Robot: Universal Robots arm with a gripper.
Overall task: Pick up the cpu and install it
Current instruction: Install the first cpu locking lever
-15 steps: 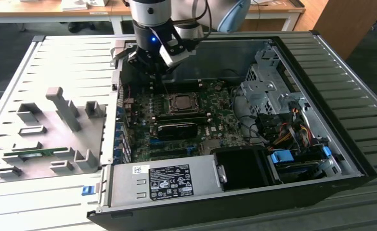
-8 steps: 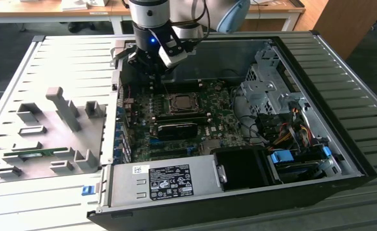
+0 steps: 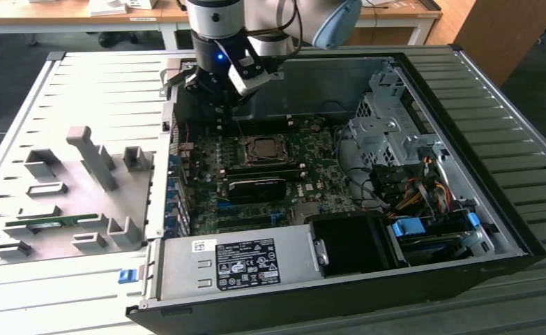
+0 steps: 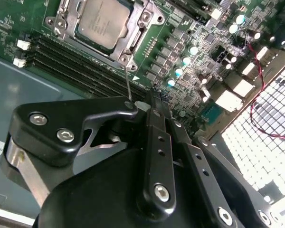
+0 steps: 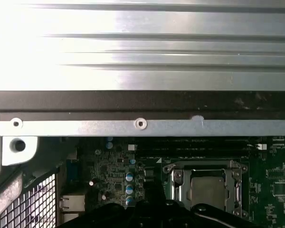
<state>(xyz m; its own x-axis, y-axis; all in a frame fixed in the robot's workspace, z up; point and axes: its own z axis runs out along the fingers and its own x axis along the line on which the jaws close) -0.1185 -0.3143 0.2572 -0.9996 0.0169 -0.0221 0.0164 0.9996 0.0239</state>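
Silvery-grey square cpu (image 4: pixel 100 21) (flat, metal-topped) sits inside its socket (image 4: pixel 133 40).

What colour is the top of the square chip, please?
Silvery-grey metal, clearest in the second wrist view.

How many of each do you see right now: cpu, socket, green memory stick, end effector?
cpu: 1, sitting in the socket
socket: 1
green memory stick: 1, on the grey tray outside the case
end effector: 1, above the board near the socket
Total: 4
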